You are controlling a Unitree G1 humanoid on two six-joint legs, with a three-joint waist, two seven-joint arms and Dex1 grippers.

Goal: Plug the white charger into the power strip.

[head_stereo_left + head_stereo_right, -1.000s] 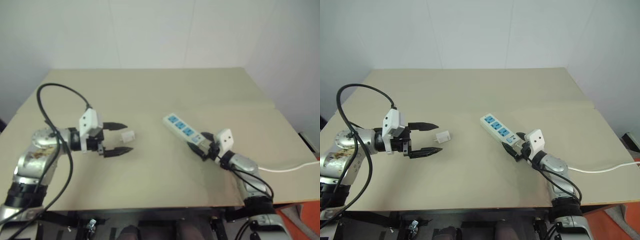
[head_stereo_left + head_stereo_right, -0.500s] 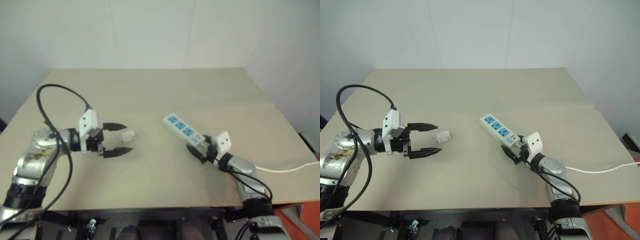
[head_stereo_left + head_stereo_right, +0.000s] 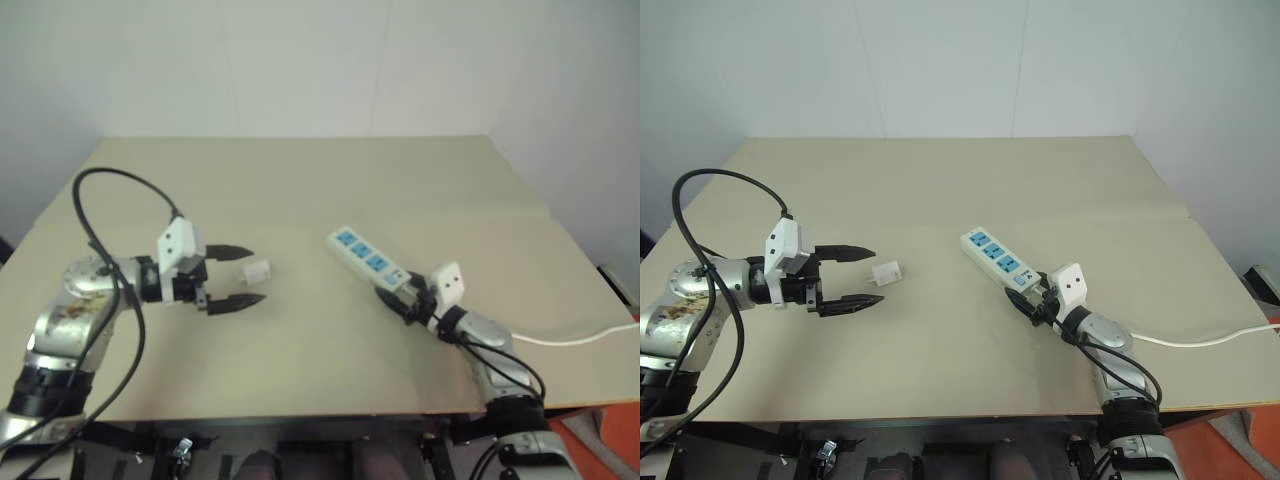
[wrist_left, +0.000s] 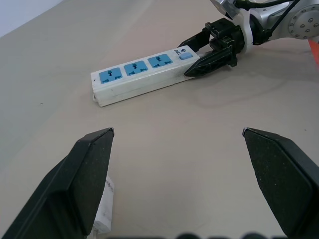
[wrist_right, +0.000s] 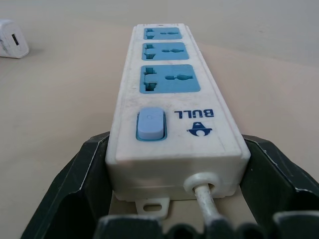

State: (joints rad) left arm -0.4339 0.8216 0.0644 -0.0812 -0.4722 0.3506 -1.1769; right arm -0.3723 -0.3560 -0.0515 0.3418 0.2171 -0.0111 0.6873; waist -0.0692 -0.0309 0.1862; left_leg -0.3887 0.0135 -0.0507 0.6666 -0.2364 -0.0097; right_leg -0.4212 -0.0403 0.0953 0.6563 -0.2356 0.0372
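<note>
The white charger lies on the tan table, left of centre. My left gripper is open and level, its fingertips on either side of the charger without touching it. In the left wrist view the charger sits close beside one finger. The power strip lies slanted right of centre, with its three blue sockets facing up. My right gripper is shut on the strip's switch and cord end, with one finger against each long side.
The strip's thin white cord trails off to the table's right edge. A black cable loops above my left arm. A white wall stands behind the table's far edge.
My right gripper's fingers have drawn in against the strip's end. The left gripper, charger and strip have not moved.
</note>
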